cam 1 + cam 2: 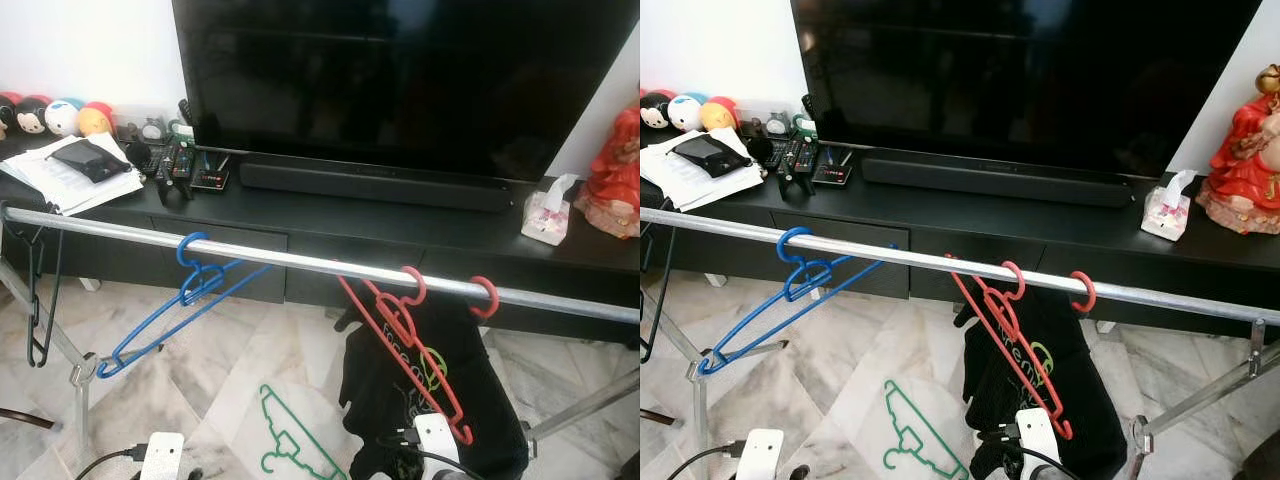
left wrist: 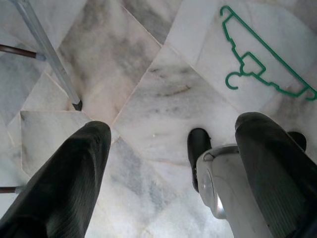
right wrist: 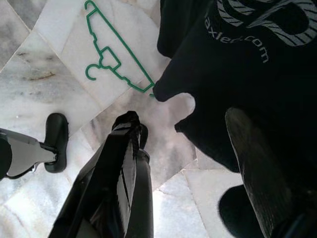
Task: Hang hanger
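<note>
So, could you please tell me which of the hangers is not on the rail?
The green hanger: it lies flat on the marble floor, while the blue hanger and the red hangers hook over the metal rail.

Blue hanger, 2 red hangers, green hanger on grey-veined white marble floor; black shirt.

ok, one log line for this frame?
green plastic hanger: on marble floor | silver metal rail: blue, red hangers hung | left end effector: open, empty | right end effector: open, empty
</note>
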`<state>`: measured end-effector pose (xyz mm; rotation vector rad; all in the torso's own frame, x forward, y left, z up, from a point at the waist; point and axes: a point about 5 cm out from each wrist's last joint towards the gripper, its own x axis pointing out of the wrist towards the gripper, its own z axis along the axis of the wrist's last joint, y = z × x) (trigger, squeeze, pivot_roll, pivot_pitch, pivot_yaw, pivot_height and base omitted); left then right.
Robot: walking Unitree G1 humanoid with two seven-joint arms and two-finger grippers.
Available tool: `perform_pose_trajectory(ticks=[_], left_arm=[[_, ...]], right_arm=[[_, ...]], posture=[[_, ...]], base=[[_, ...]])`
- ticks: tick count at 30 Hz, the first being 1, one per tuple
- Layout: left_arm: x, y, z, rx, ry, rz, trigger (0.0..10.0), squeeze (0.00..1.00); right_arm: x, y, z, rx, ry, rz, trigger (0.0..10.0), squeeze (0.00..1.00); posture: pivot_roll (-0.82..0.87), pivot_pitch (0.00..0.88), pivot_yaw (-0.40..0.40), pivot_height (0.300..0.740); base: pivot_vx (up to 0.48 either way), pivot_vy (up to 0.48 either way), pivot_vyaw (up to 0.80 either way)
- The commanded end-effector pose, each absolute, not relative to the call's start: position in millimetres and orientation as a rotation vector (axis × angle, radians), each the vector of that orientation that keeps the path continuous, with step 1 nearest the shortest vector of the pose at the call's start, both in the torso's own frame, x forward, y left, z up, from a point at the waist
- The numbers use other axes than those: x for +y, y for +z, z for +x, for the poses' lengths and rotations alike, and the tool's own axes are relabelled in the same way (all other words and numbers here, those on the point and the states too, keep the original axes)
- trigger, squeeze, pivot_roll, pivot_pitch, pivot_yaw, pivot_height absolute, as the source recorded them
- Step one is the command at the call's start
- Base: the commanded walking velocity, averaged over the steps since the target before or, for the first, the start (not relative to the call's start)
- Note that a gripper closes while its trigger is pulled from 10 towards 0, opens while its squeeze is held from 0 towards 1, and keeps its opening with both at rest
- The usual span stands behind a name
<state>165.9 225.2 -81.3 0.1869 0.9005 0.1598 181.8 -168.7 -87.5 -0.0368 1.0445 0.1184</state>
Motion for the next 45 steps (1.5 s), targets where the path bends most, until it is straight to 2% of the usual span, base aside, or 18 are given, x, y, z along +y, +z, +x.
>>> perform_pose_trajectory(ticks=[1,45], left_arm=[[221,-84,163,0.914,0.166,0.154,10.0,0.00],[225,-92,145,0.972,0.176,0.134,10.0,0.00]], right_arm=[[-171,-87,183,1.033,0.100,-0.029,10.0,0.00],[-172,-87,183,1.035,0.095,-0.035,10.0,0.00]], posture=[[0.01,0.045,-0.112,0.740],[0.01,0.054,-0.115,0.740]], base=[[-0.259,0.000,0.00],[-0.281,0.000,0.00]])
